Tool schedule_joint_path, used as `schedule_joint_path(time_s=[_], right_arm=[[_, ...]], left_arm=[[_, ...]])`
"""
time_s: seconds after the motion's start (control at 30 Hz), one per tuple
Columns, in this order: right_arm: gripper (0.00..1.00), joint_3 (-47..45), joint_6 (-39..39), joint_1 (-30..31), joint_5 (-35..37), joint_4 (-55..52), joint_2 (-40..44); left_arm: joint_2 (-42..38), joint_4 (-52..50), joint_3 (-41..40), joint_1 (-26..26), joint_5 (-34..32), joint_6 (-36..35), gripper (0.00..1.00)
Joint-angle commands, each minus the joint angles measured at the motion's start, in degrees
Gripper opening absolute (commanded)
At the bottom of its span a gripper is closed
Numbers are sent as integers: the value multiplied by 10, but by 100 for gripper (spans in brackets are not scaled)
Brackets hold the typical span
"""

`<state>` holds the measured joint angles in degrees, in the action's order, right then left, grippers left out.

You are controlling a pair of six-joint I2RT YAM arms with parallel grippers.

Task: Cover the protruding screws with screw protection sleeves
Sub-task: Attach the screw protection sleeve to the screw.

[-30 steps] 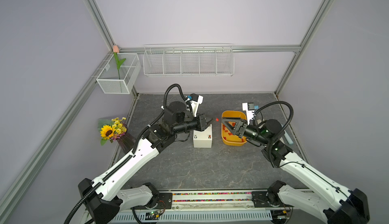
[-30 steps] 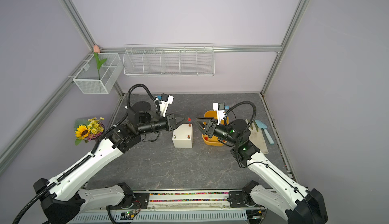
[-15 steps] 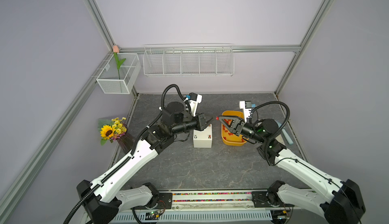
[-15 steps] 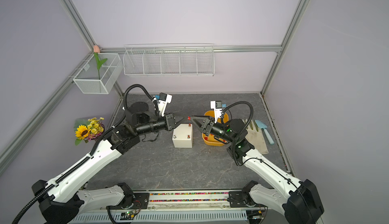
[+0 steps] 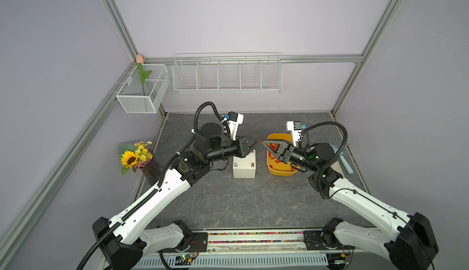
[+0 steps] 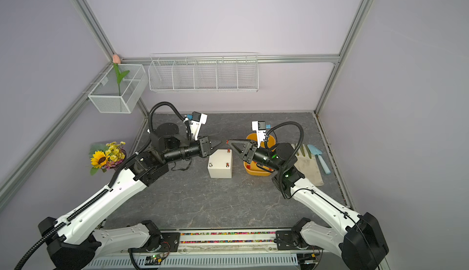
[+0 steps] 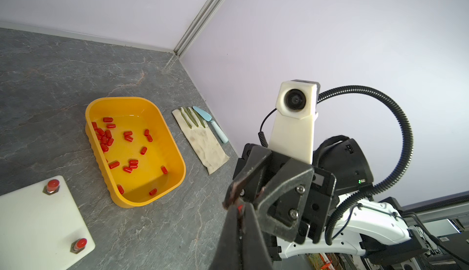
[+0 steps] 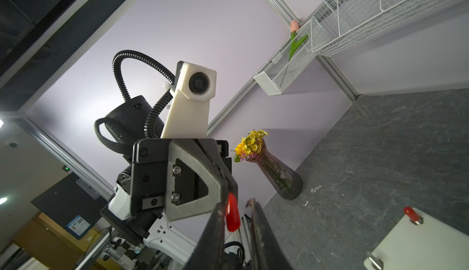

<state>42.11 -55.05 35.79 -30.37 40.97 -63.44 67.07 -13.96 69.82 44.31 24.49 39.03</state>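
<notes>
**Right wrist view: one red sleeve (image 8: 232,215) between two sets of fingertips**

The left gripper (image 5: 254,143) is clamped fully shut on the red sleeve, which sticks out past its fingertips. The right gripper (image 8: 241,205) faces it tip to tip in mid-air. Its jaws stand a narrow slit apart with the sleeve between them. One finger (image 8: 218,220) lies right against the sleeve, and a sliver of gap shows at the other. Whether that first finger actually presses on the sleeve cannot be told.

Below the meeting tips, on the left gripper's side, stands the white box (image 5: 244,171). Three of the protruding screws (image 6: 210,165) on its top can be made out in both top views. The two on the edge nearer the right gripper each wear a red cap. The one at the corner farthest from the tips is bare metal. The fourth corner, under the left gripper's fingers, cannot be made out.

Behind the right gripper's fingers and beneath its wrist sits the yellow tray (image 7: 114,100). The left wrist view shows loose sleeves (image 7: 128,138) scattered over its floor, most of them on the side toward the box.
</notes>
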Motion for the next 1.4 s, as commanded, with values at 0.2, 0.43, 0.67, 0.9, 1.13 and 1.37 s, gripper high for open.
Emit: schedule_joint_path(time_s=[0.2, 0.43, 0.67, 0.9, 1.13, 1.37], right_arm=[[6, 14, 9, 3, -18, 17, 5], [6, 16, 43, -1, -26, -40, 25], [6, 34, 122, -16, -46, -194, 69], [6, 79, 217, -25, -109, -361, 90], [6, 123, 275, -25, -153, -434, 110], [6, 131, 271, -25, -159, -430, 105]], left_arm=[[-8, 7, -3, 3, 9, 7, 0], [-15, -20, 10, -6, 27, 3, 19], [-19, -66, 39, -28, 99, -7, 30], [5, -131, 85, -29, 212, -41, 34], [26, -162, 90, -29, 254, -50, 33], [29, -145, 86, -21, 257, -44, 33]])
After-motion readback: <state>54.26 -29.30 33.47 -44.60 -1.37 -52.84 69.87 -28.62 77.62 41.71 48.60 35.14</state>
